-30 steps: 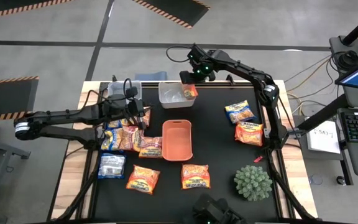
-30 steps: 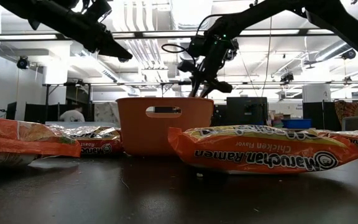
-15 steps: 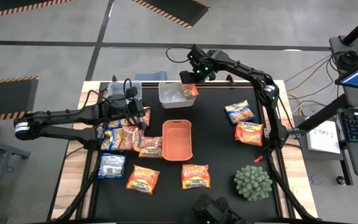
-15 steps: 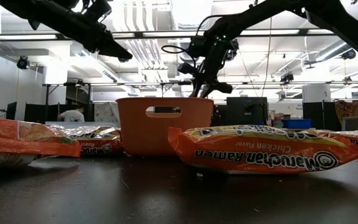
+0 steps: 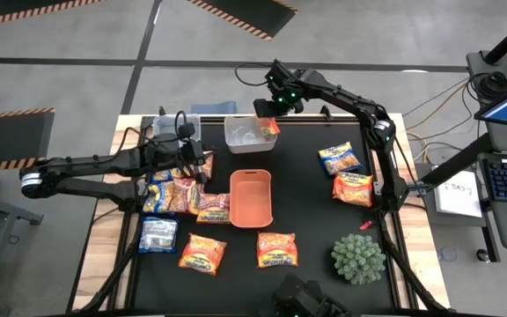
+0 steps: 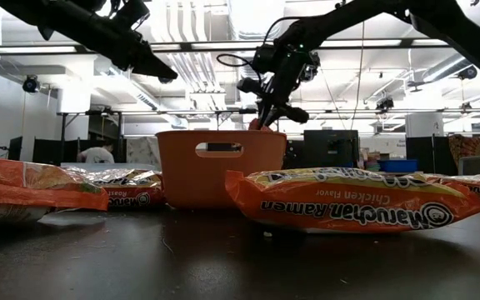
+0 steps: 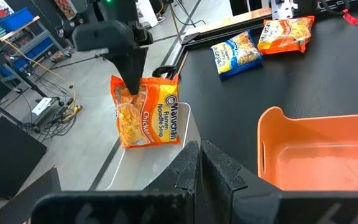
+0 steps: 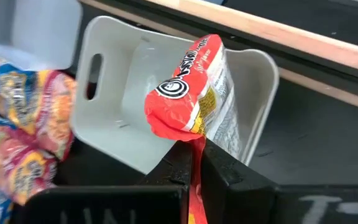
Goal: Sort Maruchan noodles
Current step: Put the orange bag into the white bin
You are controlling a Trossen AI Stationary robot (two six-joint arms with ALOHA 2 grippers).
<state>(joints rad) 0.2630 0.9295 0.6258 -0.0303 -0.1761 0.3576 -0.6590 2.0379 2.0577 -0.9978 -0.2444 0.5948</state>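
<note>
Over the white bin [image 5: 246, 136] at the table's far edge, my right gripper [image 5: 267, 113] is shut on an orange Maruchan packet [image 8: 188, 93]. My left gripper [image 5: 202, 169] hovers shut and empty above a pile of packets [image 5: 179, 195] at the table's left. More packets lie flat on the black mat. Two are at the right [image 5: 339, 158] [image 5: 353, 188], two orange ones are near the front [image 5: 202, 254] [image 5: 276, 249], and a silvery-blue one [image 5: 157, 234] is at the near left. The orange tray [image 5: 251, 198] stands in the middle. My right gripper pinches the orange packet's crimped end edge [image 8: 196, 134] between its two fingers, which slant down from above. The packet [image 7: 146, 115] hangs upright below the fingers, over the right part of the white bin. Whether its lower end rests in the bin I cannot tell.
A green spiky plant ball [image 5: 357, 257] sits at the near right. A grey bin [image 5: 176, 129] stands left of the white one at the far edge. Bare black mat lies between the tray and the right-hand packets.
My right gripper has stayed over the white bin and has shut on the orange packet's edge. In the low view the packet's orange tip now shows above the tray's rim.
</note>
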